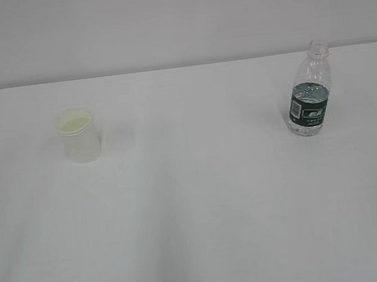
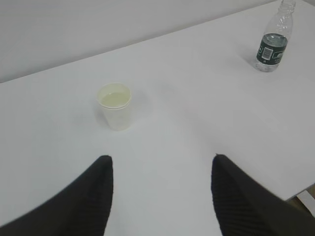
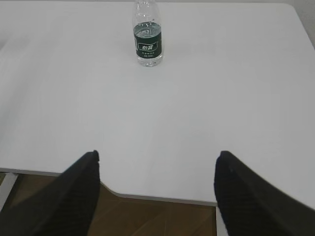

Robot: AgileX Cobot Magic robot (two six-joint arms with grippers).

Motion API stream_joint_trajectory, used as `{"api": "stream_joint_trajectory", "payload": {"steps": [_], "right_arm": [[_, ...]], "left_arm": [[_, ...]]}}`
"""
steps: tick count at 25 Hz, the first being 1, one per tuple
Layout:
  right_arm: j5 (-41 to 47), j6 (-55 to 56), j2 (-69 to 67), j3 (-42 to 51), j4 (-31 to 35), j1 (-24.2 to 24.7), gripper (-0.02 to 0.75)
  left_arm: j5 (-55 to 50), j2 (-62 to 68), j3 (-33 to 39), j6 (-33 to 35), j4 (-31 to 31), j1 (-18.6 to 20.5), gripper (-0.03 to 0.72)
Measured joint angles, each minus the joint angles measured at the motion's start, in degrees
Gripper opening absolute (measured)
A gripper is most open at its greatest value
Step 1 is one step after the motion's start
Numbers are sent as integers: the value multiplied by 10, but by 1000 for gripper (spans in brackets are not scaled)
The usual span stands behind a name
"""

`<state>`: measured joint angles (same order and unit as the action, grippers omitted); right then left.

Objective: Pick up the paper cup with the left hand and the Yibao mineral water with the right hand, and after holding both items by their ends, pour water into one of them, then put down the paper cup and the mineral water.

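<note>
The white paper cup (image 1: 78, 134) stands upright on the left of the white table, also in the left wrist view (image 2: 115, 105). The Yibao mineral water (image 1: 308, 90), a clear capless bottle with a dark green label, stands upright on the right; it shows far off in both wrist views (image 2: 273, 43) (image 3: 147, 35). My left gripper (image 2: 160, 160) is open and empty, well short of the cup. My right gripper (image 3: 157, 155) hangs open and empty over the table's near edge, far from the bottle. Neither gripper appears in the exterior view.
The white table (image 1: 203, 201) meets a pale wall (image 1: 173, 19) at the back. Its near edge (image 3: 162, 198) shows in the right wrist view, with brown floor (image 3: 147, 219) below.
</note>
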<state>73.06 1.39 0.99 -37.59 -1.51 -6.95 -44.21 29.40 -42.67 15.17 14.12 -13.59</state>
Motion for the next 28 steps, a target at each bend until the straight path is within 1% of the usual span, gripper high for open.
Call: {"api": "stream_joint_trajectory", "payload": {"steps": [10,20,28], "right_arm": [[0,19,0,60,0,0,551],[-17,30,0,63,-66,0,540],[-56,33,0,77,-71,0,538]], "left_arm": [[-10,0,0,0,4,0,449],[-15,0,0,0,4,0,449],[-16,0,0,0,4,0,449]]}}
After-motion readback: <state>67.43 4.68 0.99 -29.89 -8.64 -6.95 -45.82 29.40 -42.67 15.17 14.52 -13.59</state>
